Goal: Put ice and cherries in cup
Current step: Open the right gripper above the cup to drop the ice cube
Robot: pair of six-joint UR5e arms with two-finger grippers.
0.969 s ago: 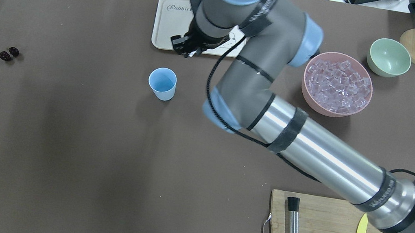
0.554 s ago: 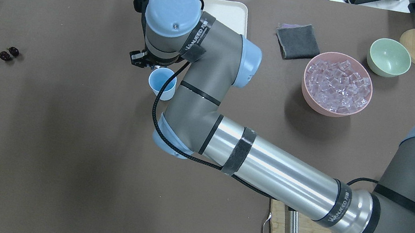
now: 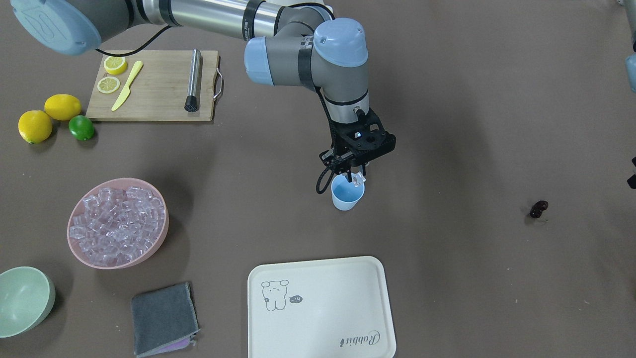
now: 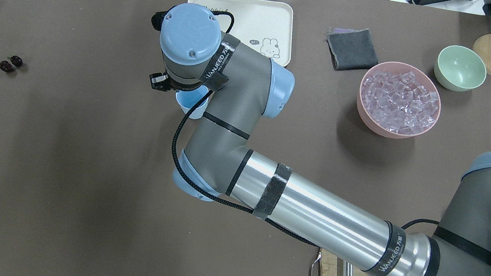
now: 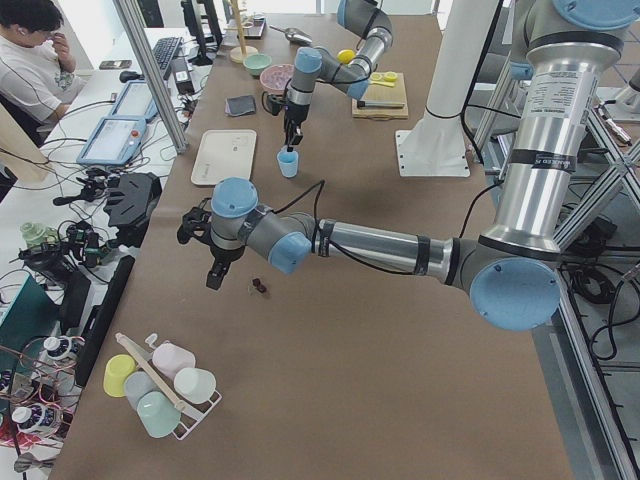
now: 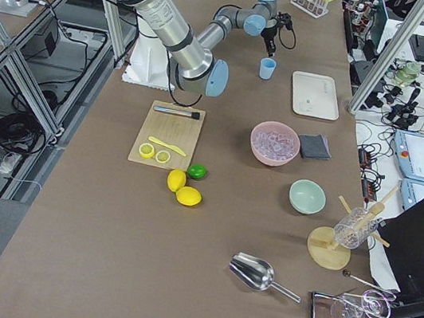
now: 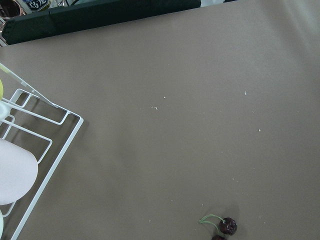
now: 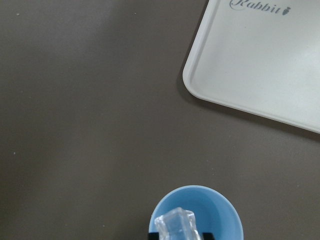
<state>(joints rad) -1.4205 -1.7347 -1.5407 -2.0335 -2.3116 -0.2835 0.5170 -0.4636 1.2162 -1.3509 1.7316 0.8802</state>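
Observation:
The light-blue cup [image 3: 347, 197] stands mid-table; the overhead view shows only part of it [image 4: 192, 103] under the right wrist. My right gripper [image 3: 354, 175] hangs just above its mouth, shut on one clear ice cube [image 3: 358, 179], which the right wrist view shows [image 8: 175, 224] over the cup's opening [image 8: 215, 207]. Many more ice cubes fill the pink bowl [image 4: 365, 117]. The cherries [image 4: 10, 64] lie far off on the table, also at the bottom of the left wrist view [image 7: 226, 227]. My left gripper [image 5: 213, 272] hovers close to them; it is open.
A cream tray [image 4: 254, 15] lies just beyond the cup. A grey cloth [image 4: 352, 49] and a pale-green bowl [image 4: 460, 68] are near the pink bowl. A cutting board [image 3: 154, 84] holds lemon slices, a knife and a muddler, with a lime [image 3: 81, 128] beside it. A white wire rack [image 7: 35, 125] stands near the cherries.
My right arm has swung from over the tray toward the cup and now holds its gripper above the cup's mouth. The cup and the cherries have not moved.

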